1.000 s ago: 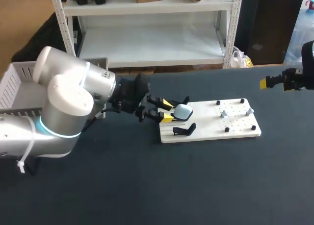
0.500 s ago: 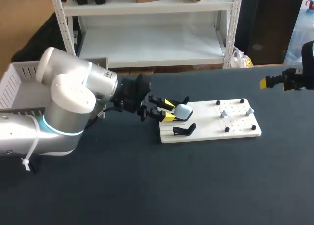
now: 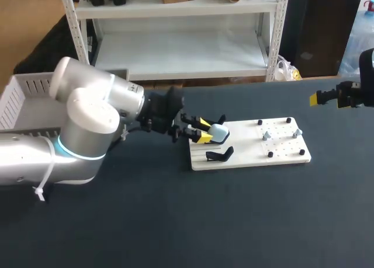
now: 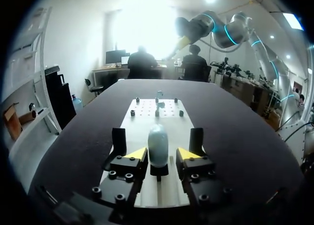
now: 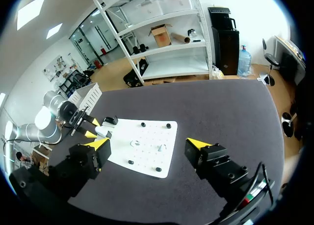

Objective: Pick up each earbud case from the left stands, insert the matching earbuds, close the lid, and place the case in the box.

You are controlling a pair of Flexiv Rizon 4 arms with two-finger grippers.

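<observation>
The head camera is looking down from above and behind onto the dark matte table [image 3: 175, 221], taking in the flat white rectangular pegboard [image 3: 280, 154] from well back. The left wrist camera is sitting low and close, peering along the left gripper [image 4: 163, 154] down the board's length. The right wrist camera is hanging high at the table's right side, well away, facing back across it past the right gripper [image 5: 147, 144]. All three views are sharing the white board, and the right wrist view is also catching the left arm.
</observation>
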